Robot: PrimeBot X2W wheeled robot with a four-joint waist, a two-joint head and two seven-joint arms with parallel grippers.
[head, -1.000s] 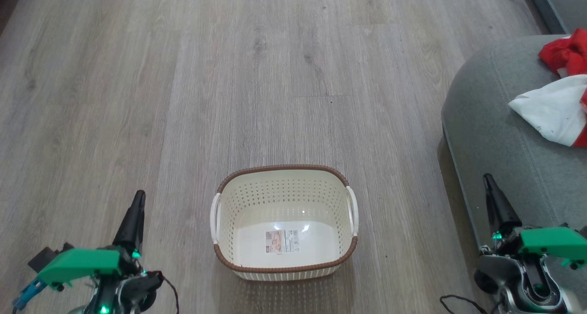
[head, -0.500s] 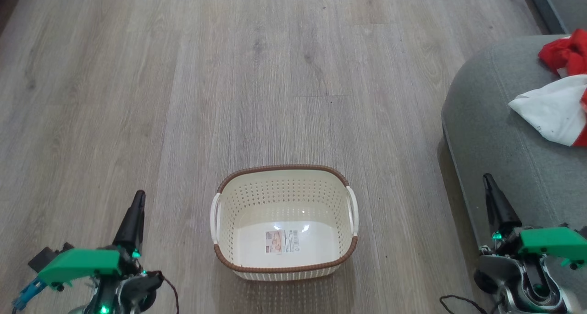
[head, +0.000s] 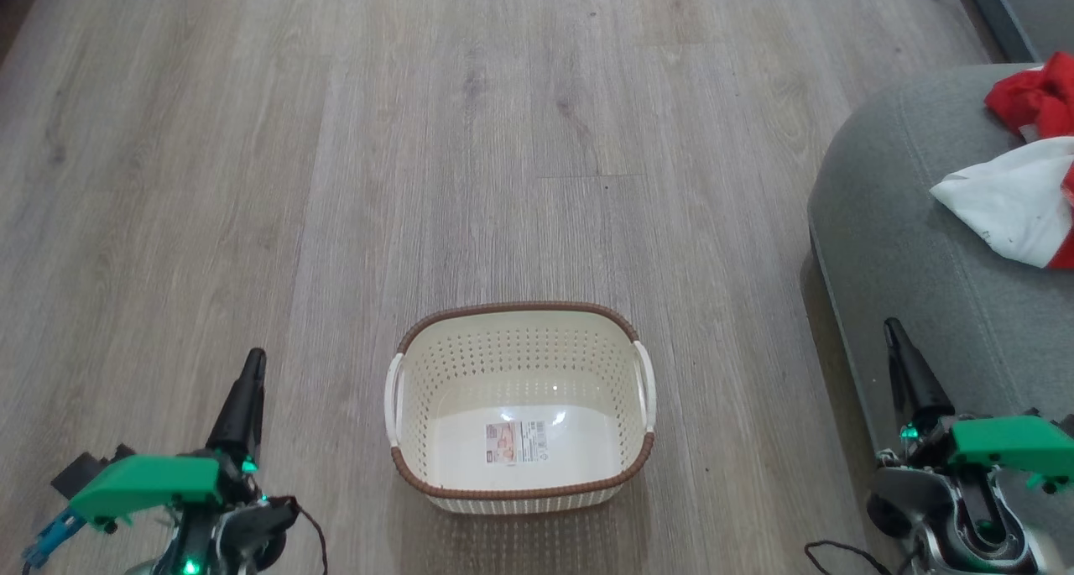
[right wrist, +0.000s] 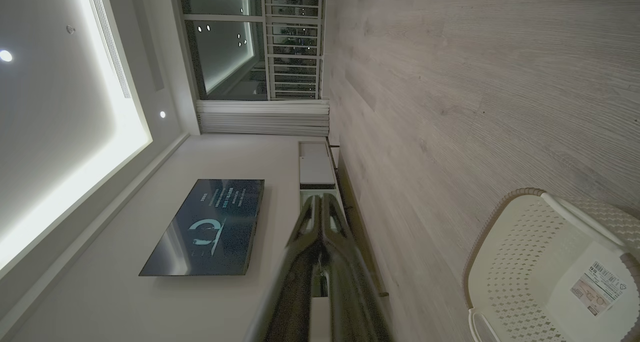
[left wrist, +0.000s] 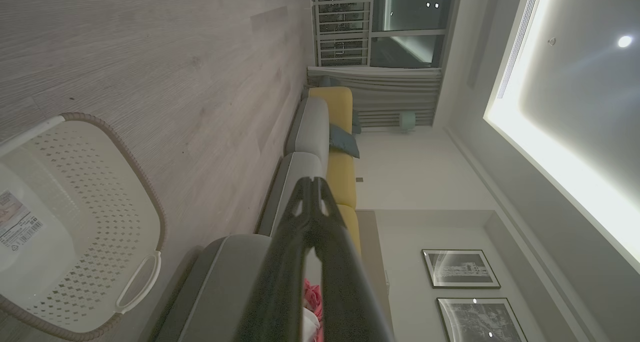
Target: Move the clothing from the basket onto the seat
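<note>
Nothing has moved since the earlier frames. The basket (head: 512, 352) stands on the wooden floor (head: 336, 138) with just its label sticker (head: 515, 442) inside. Right of the basket and farther off, the clothing (head: 1011, 201) lies on the seat (head: 906, 248), so the task looks finished. Count: one basket, one seat, two clothing clumps, one red and one mostly white. Flanking the basket, left gripper (head: 254, 358) and right gripper (head: 892, 327) each have fingers pressed together, holding nothing.

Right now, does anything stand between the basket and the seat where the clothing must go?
Nothing visible does: bare floor lies between the basket and the seat. The basket holds just a label, and red and white clothing already lies on the seat.
</note>
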